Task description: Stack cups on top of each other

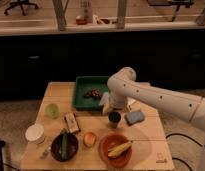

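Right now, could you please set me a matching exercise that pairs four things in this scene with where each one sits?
Column one:
1. pale green cup
2. dark metal cup
3. blue sponge
4. claw

Column two:
A. just right of the dark metal cup
B. near the left edge of the table
C. directly above the dark metal cup
D. mid-table, in front of the green tray

Pairs: 1-B, 2-D, 3-A, 4-C.

Dim light; end effector (pixel 113 112) at cup (pixel 114 120)
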You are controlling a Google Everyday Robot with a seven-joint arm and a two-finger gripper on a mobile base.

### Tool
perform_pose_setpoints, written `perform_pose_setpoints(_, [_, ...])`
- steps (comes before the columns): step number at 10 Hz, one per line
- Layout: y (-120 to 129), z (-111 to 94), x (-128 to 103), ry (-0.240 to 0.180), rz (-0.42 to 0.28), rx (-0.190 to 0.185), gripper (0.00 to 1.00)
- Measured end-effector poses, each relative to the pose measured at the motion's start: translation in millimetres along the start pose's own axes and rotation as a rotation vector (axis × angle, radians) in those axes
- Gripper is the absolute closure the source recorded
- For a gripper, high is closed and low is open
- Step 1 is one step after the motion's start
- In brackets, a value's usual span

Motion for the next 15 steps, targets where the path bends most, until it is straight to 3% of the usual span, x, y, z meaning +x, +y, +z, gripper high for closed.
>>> perform_pose_setpoints(8, [5.0, 27.4, -6.6, -0.067, 0.024, -0.003, 0.2])
perform_pose_setpoints(13, [0.8, 40.9, -10.9, -0.127, 0.004, 0.048, 0.21])
perform_pose_setpoints(14, [2.3, 42.4, -12.7, -0.14, 0.002, 0.045, 0.27])
perform_pose_setpoints(15, [1.9, 43.2, -14.3, -0.143, -0.001, 0.043, 0.38])
